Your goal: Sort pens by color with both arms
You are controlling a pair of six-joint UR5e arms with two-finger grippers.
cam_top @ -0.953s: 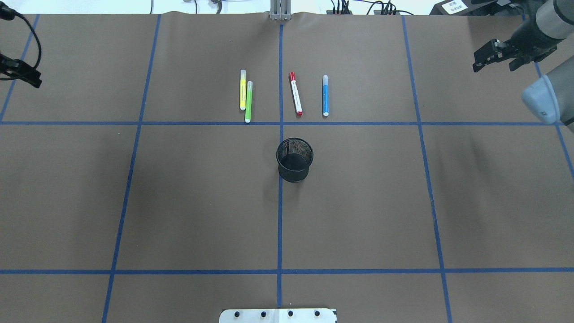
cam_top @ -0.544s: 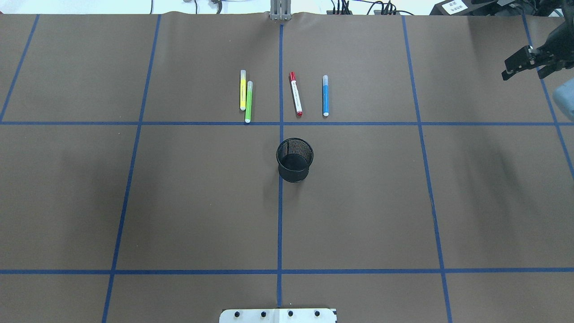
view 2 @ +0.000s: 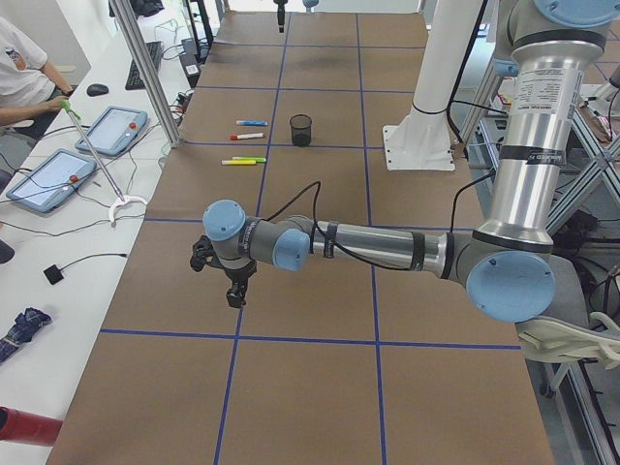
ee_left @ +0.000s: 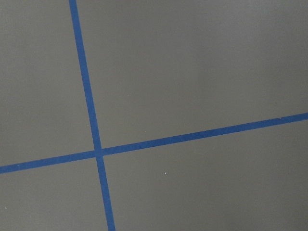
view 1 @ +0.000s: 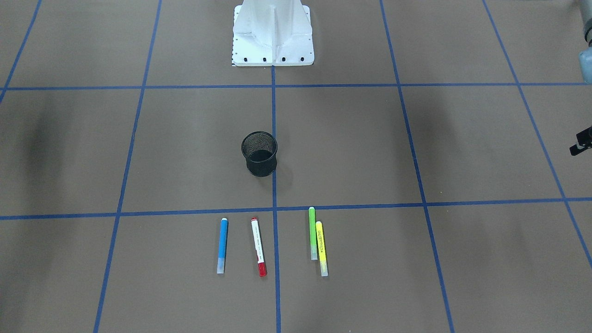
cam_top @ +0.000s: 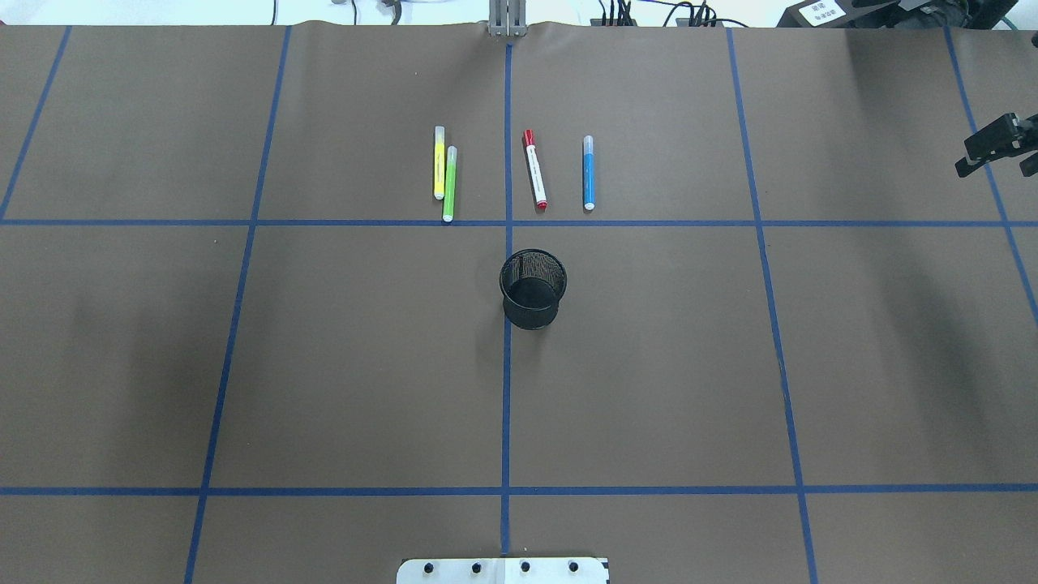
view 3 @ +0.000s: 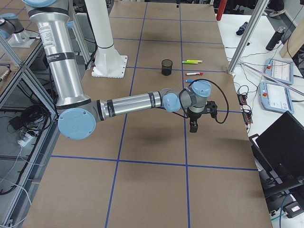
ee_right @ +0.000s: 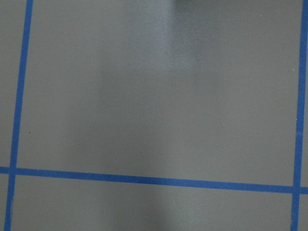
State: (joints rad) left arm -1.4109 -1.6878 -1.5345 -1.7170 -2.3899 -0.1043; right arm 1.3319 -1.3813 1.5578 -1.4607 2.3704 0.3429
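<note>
Four pens lie side by side beyond the cup, apart from both grippers: yellow pen (cam_top: 439,162) touching the green pen (cam_top: 448,185) left of the centre line, the white red-capped pen (cam_top: 534,170) and the blue pen (cam_top: 589,173) to the right. My right gripper (cam_top: 996,158) hangs at the overhead view's right edge, its two prongs apart and holding nothing. My left gripper (view 1: 581,143) shows only as a black sliver at the front view's right edge; I cannot tell its state. In the side views, the left gripper (view 2: 233,295) and right gripper (view 3: 194,127) point down over bare table.
A black mesh cup (cam_top: 533,288) stands upright on the centre line, nearer the robot than the pens. The white pedestal base (view 1: 273,32) sits at the robot's table edge. A person sits at a side bench with tablets (view 2: 58,174).
My right gripper has moved to the overhead view's right edge and slightly nearer the robot. My left gripper has left that view on the left. The pens and cup have not moved.
</note>
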